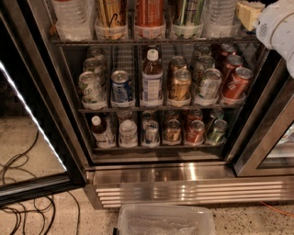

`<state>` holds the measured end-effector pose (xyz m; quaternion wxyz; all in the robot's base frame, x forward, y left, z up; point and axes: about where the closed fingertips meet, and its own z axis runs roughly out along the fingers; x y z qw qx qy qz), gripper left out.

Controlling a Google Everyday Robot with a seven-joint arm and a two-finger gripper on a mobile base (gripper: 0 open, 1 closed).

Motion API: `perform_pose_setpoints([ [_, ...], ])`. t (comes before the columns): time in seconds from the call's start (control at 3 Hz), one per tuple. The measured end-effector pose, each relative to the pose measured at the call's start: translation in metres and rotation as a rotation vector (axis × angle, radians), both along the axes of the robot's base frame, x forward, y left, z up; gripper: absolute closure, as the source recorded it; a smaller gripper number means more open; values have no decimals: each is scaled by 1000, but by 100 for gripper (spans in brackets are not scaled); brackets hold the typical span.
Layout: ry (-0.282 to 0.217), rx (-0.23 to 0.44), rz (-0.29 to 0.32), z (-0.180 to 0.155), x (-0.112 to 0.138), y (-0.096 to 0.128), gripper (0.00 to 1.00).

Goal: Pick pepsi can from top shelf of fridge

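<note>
The fridge (183, 176) stands open in front of me, with three wire racks of drinks. The top shelf (151, 42) carries two clear bottles, a gold can (111, 16), a red-orange can (149, 13) and a green-striped can (186, 13). I see no deep-blue pepsi can on it; it is hidden or out of view. A blue-and-silver can (121, 87) stands on the middle rack. My gripper (248, 13), on its white arm (278, 27), is at the top right, at the right end of the top shelf beside the right clear bottle (221, 13).
The glass door (32, 137) hangs open at the left, with black cables (18, 193) on the floor beside it. A clear plastic bin (165, 222) sits on the floor before the steel grille (193, 193). A second door frame (266, 137) stands at the right.
</note>
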<state>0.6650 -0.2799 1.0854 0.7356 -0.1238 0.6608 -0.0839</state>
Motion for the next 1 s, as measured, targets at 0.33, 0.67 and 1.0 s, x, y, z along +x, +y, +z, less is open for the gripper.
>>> perform_pose_setpoints([
  [0.33,-4,21,-2,0,2,-1,36],
  [0.67,-3,63,-8,-1,2,-6,55],
  [1.0,-1,79,-10,-1,3,-8,78],
])
